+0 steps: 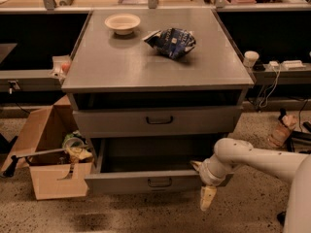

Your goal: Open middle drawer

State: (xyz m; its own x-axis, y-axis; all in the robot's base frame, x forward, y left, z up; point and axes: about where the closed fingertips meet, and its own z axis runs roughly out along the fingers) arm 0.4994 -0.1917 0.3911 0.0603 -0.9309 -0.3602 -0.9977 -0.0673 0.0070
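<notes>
The grey cabinet (pixel 155 62) shows two drawer fronts. The upper one (pixel 116 123) with a dark bar handle (pixel 159 120) is nearly shut. The middle drawer (pixel 121 182) below it is pulled well out; its dark inside shows and its small handle (pixel 159 182) sits at the centre. My gripper (pixel 206 194) is at the right end of this drawer's front panel, to the right of the handle and low near the floor. My white arm (pixel 262 159) comes in from the right. Any lower drawer is hidden under the open one.
A white bowl (pixel 122 22) and a blue chip bag (pixel 171 41) lie on the cabinet top. An open cardboard box (pixel 48 154) with clutter stands on the floor at the left of the drawer. Cables and a power strip (pixel 286 64) are at the right.
</notes>
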